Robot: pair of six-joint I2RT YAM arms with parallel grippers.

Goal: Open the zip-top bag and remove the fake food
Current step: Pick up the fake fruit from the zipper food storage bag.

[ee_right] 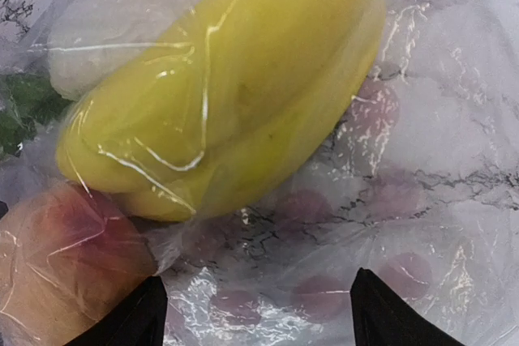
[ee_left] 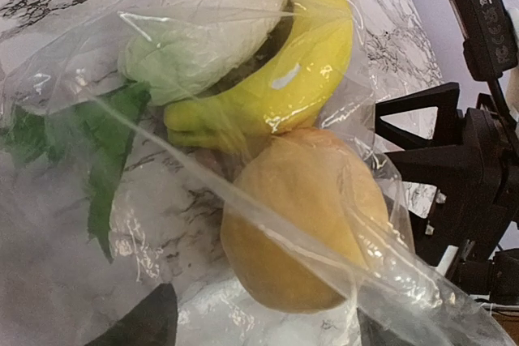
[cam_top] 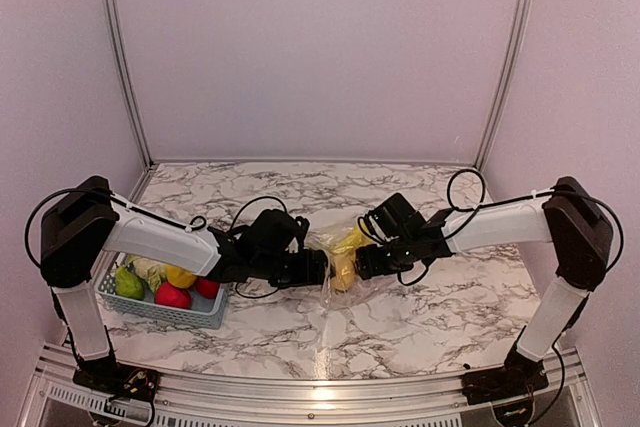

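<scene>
We see the left gripper (cam_top: pixel 318 269) and right gripper (cam_top: pixel 364 262), both spread wide, meeting over the zip-top bag (cam_top: pixel 332 297) mid-desk (cam_top: pixel 300 187), with banana (ee_left: pixel 308 79), cabbage (ee_left: pixel 203 30) and orange fruit (ee_left: pixel 300 224) inside.

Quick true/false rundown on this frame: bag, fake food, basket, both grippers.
1. The banana lies inside the zip-top bag. True.
2. The blue basket sits on the right arm's side. False: it is at the left, beside the left arm.
3. The left gripper and the right gripper both have their jaws apart. True.
4. The basket is empty. False: it holds a green pear, a red apple and other toy fruit.
5. In the top view the bag lies between the two grippers. True.
</scene>
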